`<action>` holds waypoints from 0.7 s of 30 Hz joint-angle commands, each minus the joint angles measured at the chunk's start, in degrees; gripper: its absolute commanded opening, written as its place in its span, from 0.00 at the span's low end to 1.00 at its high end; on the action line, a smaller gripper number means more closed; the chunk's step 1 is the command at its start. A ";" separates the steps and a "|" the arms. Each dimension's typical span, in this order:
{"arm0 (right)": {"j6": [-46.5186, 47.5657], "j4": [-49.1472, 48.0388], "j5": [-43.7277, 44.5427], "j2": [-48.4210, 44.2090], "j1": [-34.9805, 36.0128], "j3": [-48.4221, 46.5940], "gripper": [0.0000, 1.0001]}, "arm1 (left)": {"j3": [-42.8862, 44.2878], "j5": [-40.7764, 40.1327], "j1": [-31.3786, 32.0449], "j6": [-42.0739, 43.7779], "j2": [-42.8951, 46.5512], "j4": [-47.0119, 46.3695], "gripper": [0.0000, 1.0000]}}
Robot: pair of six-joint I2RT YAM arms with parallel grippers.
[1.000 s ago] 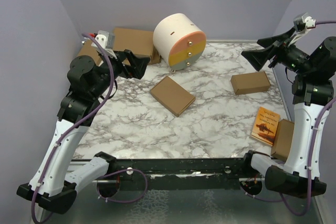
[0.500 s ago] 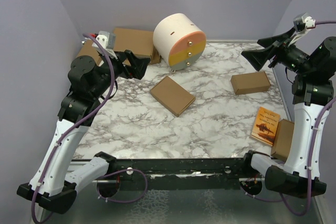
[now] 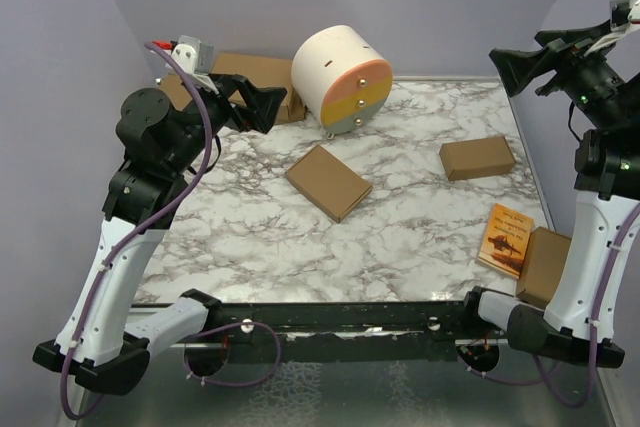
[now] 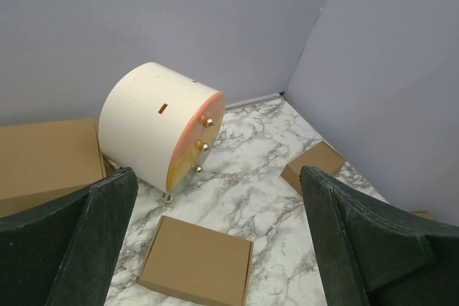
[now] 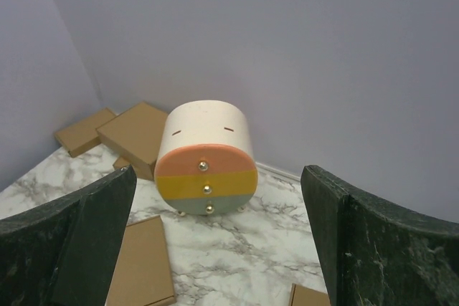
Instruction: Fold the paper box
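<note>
Top external view shows the box (image 3: 328, 182) lying closed and flat mid-counter (image 3: 400, 237), well apart from both arms. The folding looks finished, and the next move is probably just parking the arms clear. Both the left fingers (image 3: 266, 105) and right fingers (image 3: 514, 67) are spread wide, holding nothing. Compared with a second ago, both arms sit higher, the right pulled further toward the far corner.

The left arm (image 3: 108, 267) and the right arm (image 3: 597, 247) each have smooth white link shells between bulky black joint housings, a purple cable (image 3: 208, 132) running along the outside, and broad, wedge-shaped fingers (image 4: 72, 249) of very dark, faintly mottled green-black.
</note>
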State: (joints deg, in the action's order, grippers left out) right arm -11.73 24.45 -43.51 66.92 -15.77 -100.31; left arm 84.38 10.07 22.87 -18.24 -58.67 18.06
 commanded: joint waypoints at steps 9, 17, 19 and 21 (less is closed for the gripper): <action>-2.55 1.12 9.02 -2.06 -0.31 1.97 0.99 | -0.21 1.10 -0.29 1.14 0.91 -0.55 0.99; -2.76 0.73 9.46 -2.43 -0.31 3.19 0.99 | -0.77 1.18 -0.24 1.04 1.19 -0.58 0.99; -2.84 0.74 9.54 -2.41 -0.31 3.12 0.99 | -0.96 1.11 -0.28 1.08 1.28 -0.60 0.99; -2.95 0.63 9.59 -2.40 -0.31 3.06 0.99 | -1.06 1.08 -0.29 1.03 1.32 -0.60 0.99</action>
State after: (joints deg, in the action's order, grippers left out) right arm -13.78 24.69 -35.59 65.21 -15.77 -97.32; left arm 83.74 10.07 22.87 -17.61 -58.50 18.50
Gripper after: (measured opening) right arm 0.994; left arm 0.991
